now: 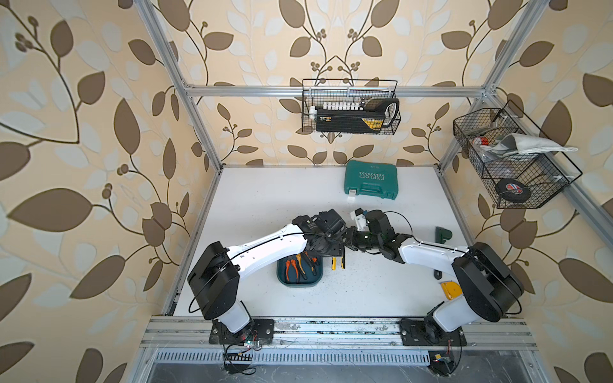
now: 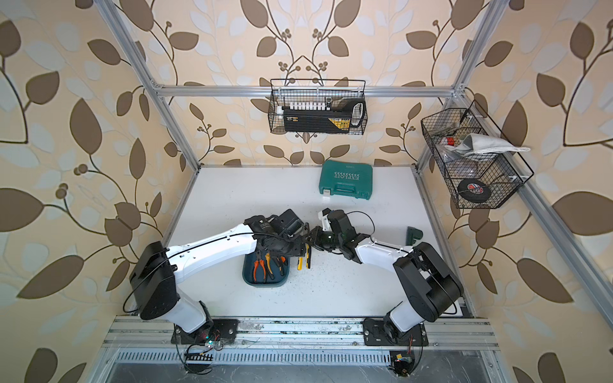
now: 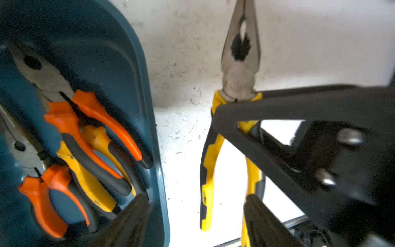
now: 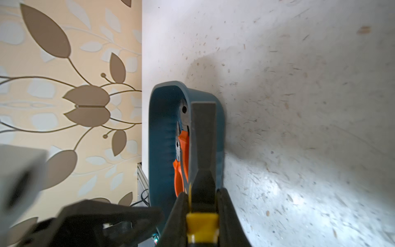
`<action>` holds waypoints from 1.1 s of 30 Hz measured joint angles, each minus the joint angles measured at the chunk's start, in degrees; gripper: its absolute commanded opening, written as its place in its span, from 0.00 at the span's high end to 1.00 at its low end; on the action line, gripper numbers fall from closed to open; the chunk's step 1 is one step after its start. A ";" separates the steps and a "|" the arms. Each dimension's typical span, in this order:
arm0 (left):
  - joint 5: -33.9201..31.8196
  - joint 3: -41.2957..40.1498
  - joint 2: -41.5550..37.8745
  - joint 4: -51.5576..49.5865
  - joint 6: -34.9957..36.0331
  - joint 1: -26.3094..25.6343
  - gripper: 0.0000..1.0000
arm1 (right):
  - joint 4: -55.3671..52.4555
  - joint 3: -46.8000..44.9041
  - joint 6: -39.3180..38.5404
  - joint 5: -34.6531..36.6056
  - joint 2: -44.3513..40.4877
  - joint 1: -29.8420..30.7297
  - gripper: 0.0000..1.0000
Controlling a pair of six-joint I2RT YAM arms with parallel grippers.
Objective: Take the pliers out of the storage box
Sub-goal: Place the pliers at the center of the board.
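**Q:** Where are the pliers?

**A:** One pair, the yellow-and-black pliers (image 3: 237, 81), is outside the storage box (image 3: 149, 107). It sits just beside the box's long wall on the robot's right, over the white table (image 1: 265, 205). I cannot tell whether it rests on the table or hangs just above it. Three more pairs lie inside the box, overlapping. They are an orange-and-black pair (image 3: 102, 119), a second orange-and-black pair (image 3: 40, 203) and a yellow-orange pair with black grips (image 3: 85, 181).

**Q:** What is each gripper doing?

**A:** The right gripper (image 4: 202, 194) is clamped on the yellow-and-black pliers close to the pivot. In the right wrist view the dark metal head sticks out between its two fingers. The left gripper (image 3: 195, 201) is released, with its fingers wide apart and pinching nothing. One finger is above the box's rim and the other is by a yellow handle; contact there is unclear.

**Q:** And from above?

**A:** In both top views the two arms meet over the middle of the table, with the box under the left one. A green tool case (image 1: 371, 180) lies well apart, at the table's far edge.
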 measured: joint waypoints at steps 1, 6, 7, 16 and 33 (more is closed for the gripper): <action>0.76 -0.15 -1.55 0.70 0.28 1.40 0.11 | -1.73 0.07 -1.55 0.15 -0.59 -0.35 1.00; 3.34 -6.19 -12.39 7.43 0.61 13.40 0.04 | -10.21 2.29 -9.49 1.49 -1.18 -2.97 1.00; 1.51 -8.59 -14.86 9.25 0.20 15.67 0.03 | -11.54 2.93 -10.80 1.77 -0.76 -3.52 1.00; -7.30 -22.47 -19.41 18.34 -0.55 23.21 0.01 | -14.05 7.30 -14.27 4.37 9.03 -4.50 1.00; -8.70 -29.14 -17.14 26.69 0.20 25.35 0.01 | -14.73 12.66 -14.45 7.06 15.56 -2.36 0.99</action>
